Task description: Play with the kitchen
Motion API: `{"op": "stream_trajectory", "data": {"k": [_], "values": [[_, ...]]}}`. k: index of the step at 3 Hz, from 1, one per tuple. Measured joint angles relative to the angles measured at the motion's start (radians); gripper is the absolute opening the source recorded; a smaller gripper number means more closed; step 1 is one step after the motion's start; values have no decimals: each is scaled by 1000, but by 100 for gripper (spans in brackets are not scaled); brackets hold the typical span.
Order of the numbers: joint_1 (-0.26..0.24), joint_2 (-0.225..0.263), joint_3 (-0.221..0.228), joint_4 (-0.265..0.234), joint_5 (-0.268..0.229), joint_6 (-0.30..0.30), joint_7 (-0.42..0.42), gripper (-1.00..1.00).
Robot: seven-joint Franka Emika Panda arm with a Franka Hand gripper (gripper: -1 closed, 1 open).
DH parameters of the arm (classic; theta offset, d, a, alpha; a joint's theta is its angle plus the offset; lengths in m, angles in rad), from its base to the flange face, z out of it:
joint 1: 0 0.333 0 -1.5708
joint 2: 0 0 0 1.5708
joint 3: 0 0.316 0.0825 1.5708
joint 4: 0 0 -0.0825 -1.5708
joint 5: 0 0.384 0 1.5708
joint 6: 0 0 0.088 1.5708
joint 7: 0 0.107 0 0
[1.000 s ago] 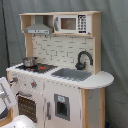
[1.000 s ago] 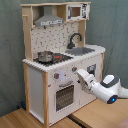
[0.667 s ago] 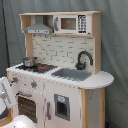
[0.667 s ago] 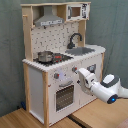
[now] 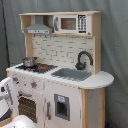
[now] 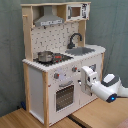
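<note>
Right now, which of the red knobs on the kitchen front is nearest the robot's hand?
In the second exterior view, the right red knob, just beside the hand; the other knob sits further left.

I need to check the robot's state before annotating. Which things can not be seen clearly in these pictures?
- Gripper: in the second exterior view the arm points at the kitchen front and its own body hides the fingers; in the first exterior view the left edge cuts the arm off.
- Inside of the pot: too small in both exterior views.
- Inside of the oven: blurred behind its window in both exterior views.
- Sink bottom: hidden by its rim.
</note>
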Motion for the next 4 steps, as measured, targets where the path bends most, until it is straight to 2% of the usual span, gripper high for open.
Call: {"op": "stream_trajectory", "data": {"k": [1, 2, 3, 4], "values": [[-10, -1, 19, -9, 0, 1, 111, 100], [-40, -1, 53, -9, 0, 11, 214, 100], [-111, -8, 43, -5, -10, 66, 255, 100], [-112, -9, -10, -4, -38, 75, 142, 100]]}}
